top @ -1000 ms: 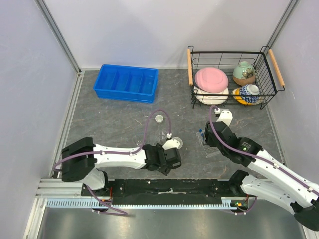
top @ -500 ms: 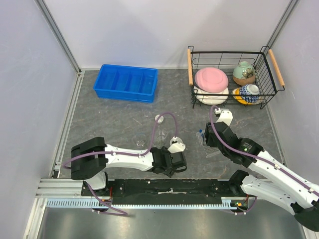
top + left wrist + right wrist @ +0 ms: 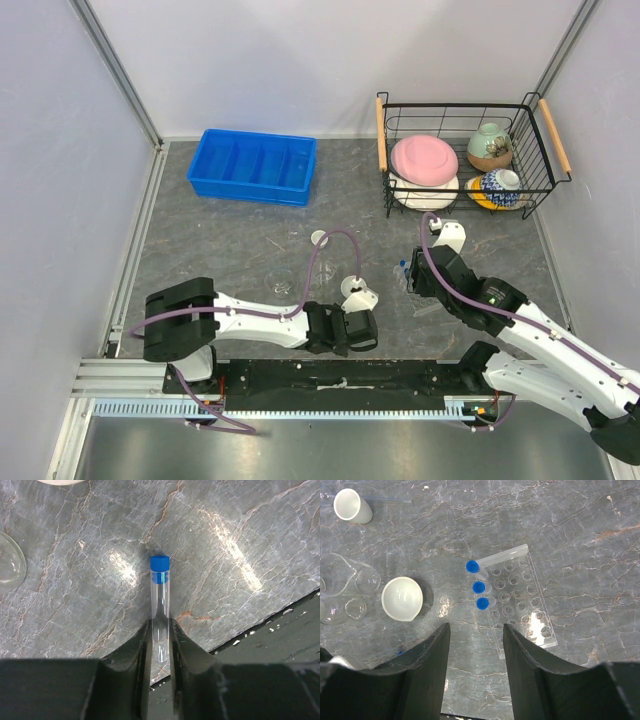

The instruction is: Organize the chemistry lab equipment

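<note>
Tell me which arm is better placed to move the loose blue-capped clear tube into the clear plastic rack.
Left. The left gripper clasps the lying blue-capped clear tube, fingers against both sides. The right gripper hangs open and empty above the clear plastic rack.

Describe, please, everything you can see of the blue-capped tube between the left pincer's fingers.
The blue-capped tube is slim, clear and apparently empty, with a blue cap at its far end and a rounded bottom. It points straight away from the left pincer, whose dark fingers clamp its lower part from both sides. Under it is the grey marbled table, near the front edge; whether it rests there or is lifted is unclear.
</note>
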Motion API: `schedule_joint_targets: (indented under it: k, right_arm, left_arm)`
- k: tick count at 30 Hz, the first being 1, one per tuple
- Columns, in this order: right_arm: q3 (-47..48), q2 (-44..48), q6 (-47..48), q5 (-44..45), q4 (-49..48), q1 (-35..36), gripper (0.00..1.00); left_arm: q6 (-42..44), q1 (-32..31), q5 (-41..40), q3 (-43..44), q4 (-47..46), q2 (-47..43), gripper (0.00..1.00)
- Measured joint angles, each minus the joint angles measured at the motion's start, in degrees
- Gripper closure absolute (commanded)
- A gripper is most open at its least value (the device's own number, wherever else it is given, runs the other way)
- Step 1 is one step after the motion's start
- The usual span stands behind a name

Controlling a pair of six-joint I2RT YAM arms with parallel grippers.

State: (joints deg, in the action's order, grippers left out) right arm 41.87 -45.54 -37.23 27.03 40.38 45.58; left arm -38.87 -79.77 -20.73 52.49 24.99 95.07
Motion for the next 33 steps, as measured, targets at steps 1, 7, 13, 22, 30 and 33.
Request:
schedule_joint_targets:
  k: [1, 7, 13, 22, 30, 33]
  right_arm:
    - [-0.09, 0.0, 0.0, -0.07, -0.02, 0.0, 0.47]
    - [-0.22, -0.02, -0.02, -0.59, 0.0, 0.0, 0.48]
    - [-0.13, 0.02, 0.09, -1.97, 0.09, 0.0, 0.49]
    - [5.68, 2.58, 3.65, -9.64, 2.34, 0.07, 0.47]
    - [8.94, 4.61, 7.21, -24.06, 0.83, 0.07, 0.47]
    - [9.68, 5.01, 7.72, -29.16, 0.0, 0.07, 0.47]
  left_arm:
    - [-0.04, -0.2, 0.0, -0.2, -0.42, -0.04, 0.81]
    - [-0.28, -0.52, -0.31, -2.01, -2.54, -1.25, 0.97]
    - [0.09, -0.68, 0.92, -4.5, -2.12, -4.2, 0.98]
    - [6.4, 4.46, 15.39, -6.23, -5.33, -12.11, 0.98]
    - [10.01, 18.29, 36.72, -8.87, -15.17, -22.27, 0.98]
    - [10.01, 21.57, 44.81, -9.66, -19.87, -24.74, 0.98]
